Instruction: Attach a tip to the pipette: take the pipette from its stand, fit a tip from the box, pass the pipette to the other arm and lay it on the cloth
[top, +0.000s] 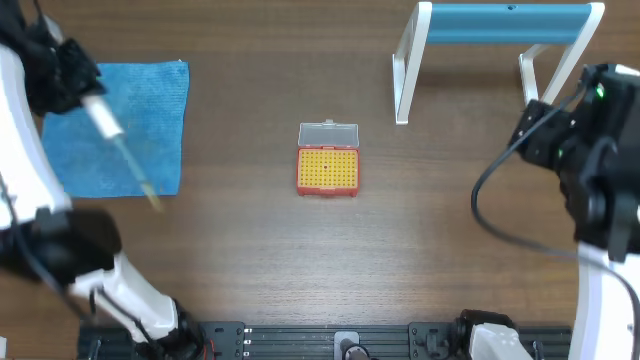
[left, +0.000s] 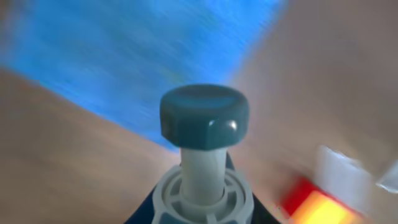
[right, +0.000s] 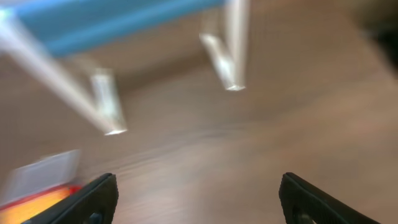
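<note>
We see the left end effector (top: 63, 75) clamping a slender white pipette (top: 110, 130) over the blue cloth (top: 150, 100); its wrist view adds the dark teal-green plunger knob (left: 204, 115). The orange box (top: 328, 190) holds yellow tips (top: 328, 168); the right end effector (right: 196, 199) is spread apart.

The work goes on at a broad table (top: 250, 260) with a dark brown wood-grain top, its grain running from side to side as I look across it. The light lies evenly and softly over the wood, which takes on a paler, faintly glossy sheen toward the right-hand end. Along the near edge of the table runs a black slotted rail (top: 300, 338).
</note>
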